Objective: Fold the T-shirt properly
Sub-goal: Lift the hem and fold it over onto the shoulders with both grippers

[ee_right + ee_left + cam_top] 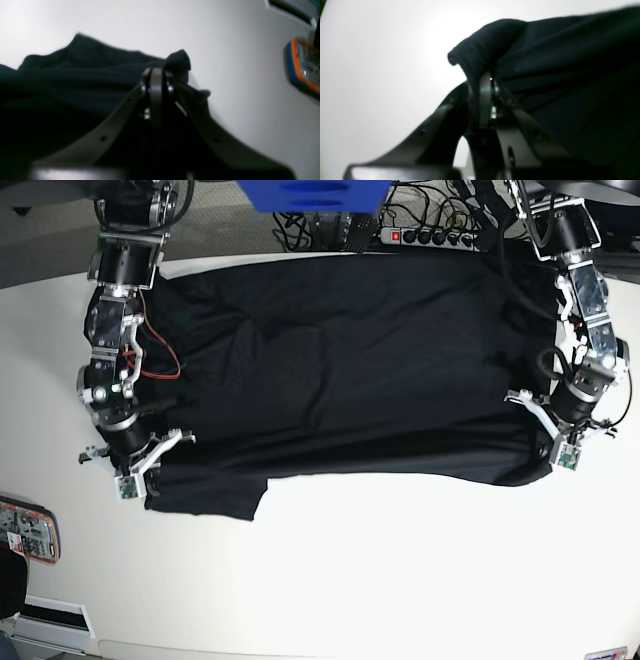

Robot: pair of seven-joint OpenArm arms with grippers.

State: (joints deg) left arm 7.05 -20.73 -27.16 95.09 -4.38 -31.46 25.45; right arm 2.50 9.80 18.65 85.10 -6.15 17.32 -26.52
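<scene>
On the table: the T-shirt [350, 370] lies spread wide across the far half of the white table [380, 570], reaching from one arm to the other, with its near edge running roughly straight between the two tools.
T-shirt surface: soft black cloth, mostly flat, with shallow creases across the middle; a corner at the near edge on the base view's left hangs lower than the rest of that edge.
Left tool [486, 82]: jaws pressed together on a fold of the T-shirt [570, 75]; in the left wrist view a rolled lip of black cloth bulges up over the fingertips and the rest of the cloth stretches away to the right.
Left tool in base view [562, 448]: sits at the shirt's near corner on that view's right, over the cloth edge.
Right tool [156, 80]: jaws also pinched together on the T-shirt [75, 82]; a small tuft of cloth pokes out just past the tips, and the bulk of the cloth lies to the left in the right wrist view.
Right tool in base view [135, 470]: sits at the shirt's near corner on that view's left.
Other item: an orange-and-blue device [27, 530] rests on the table near its left edge, apart from the shirt; it also shows blurred in the right wrist view [301, 67].
</scene>
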